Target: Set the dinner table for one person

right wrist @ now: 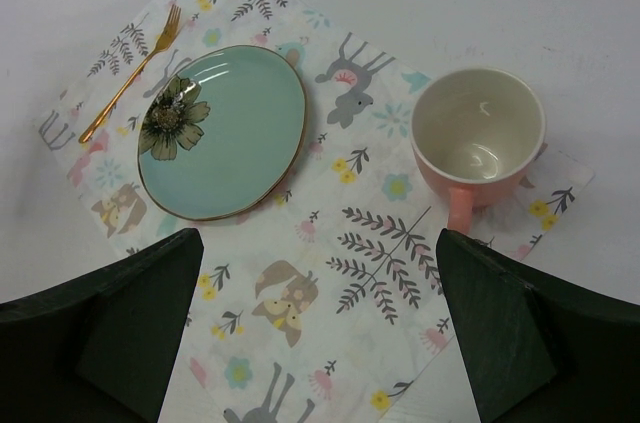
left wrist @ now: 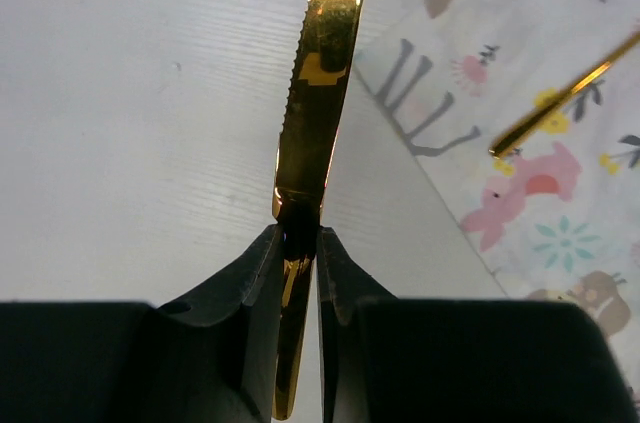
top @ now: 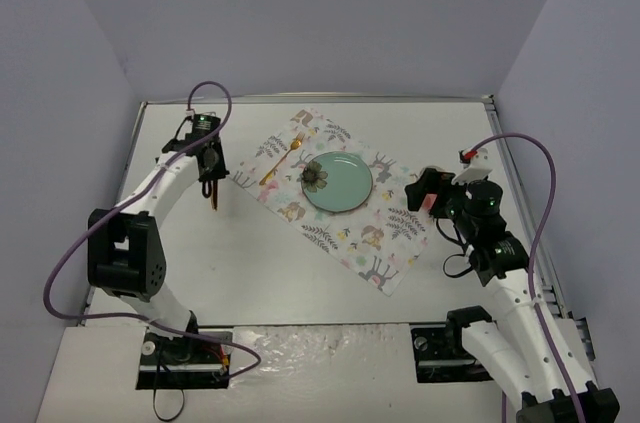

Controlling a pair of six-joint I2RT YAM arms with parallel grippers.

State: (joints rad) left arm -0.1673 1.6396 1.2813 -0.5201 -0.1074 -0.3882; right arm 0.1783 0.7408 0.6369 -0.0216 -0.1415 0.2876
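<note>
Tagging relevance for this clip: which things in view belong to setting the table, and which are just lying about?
Belong: dinner table, placemat, plate, fork, cup, knife held in the left gripper.
Lying about: nothing loose; only the purple cables.

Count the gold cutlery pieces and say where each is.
2. A fork lies on the placemat beside the plate; a knife is gripped in the left hand over the table. None looks hidden.
</note>
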